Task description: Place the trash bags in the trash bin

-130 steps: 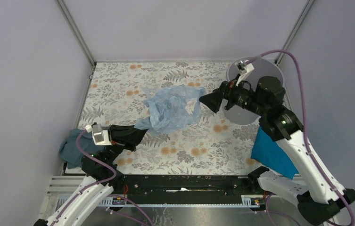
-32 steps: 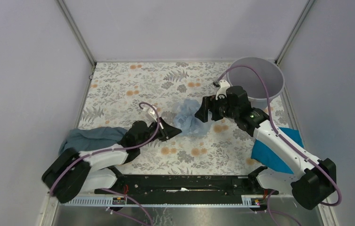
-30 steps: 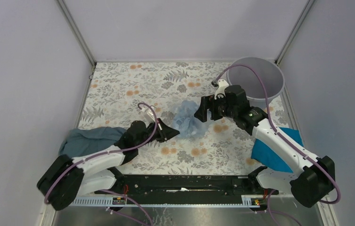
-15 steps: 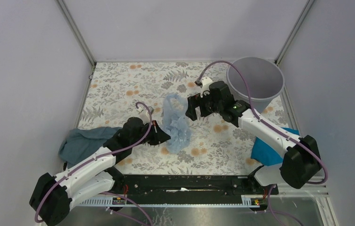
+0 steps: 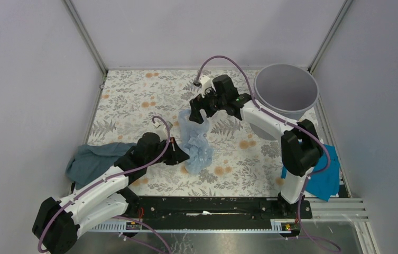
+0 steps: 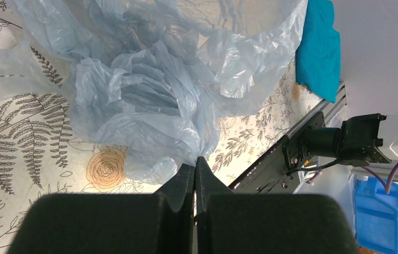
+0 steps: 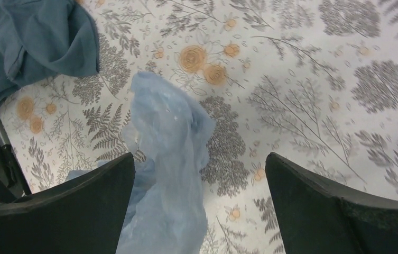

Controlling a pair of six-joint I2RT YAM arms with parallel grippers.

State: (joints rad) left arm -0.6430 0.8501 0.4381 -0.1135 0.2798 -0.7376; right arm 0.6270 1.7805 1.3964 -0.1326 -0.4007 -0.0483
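Observation:
The trash bag [image 5: 195, 142] is a crumpled pale-blue film lying mid-table, drawn out from near to far. My left gripper [image 5: 182, 154] is shut on its near-left edge; in the left wrist view the film [image 6: 149, 100] bunches right at the pinched tips of that gripper [image 6: 195, 163]. My right gripper [image 5: 196, 113] hovers open over the bag's far end. In the right wrist view a fold of the bag [image 7: 167, 137] rises between the wide-apart jaws of the right gripper [image 7: 199, 156], nearer the left finger [image 7: 80, 206], and nothing is gripped. The grey trash bin [image 5: 297, 112] stands upright at the back right.
A dark teal-grey cloth [image 5: 88, 161] lies at the near left, also in the right wrist view [image 7: 38, 42]. A bright blue cloth [image 5: 324, 175] lies at the near right edge, also in the left wrist view [image 6: 318, 47]. Walls enclose the flowered table.
My right arm has swung left and away from the bin, and its jaws are open. The bag has turned lengthwise. My left gripper has stayed shut on the bag, shifting only slightly.

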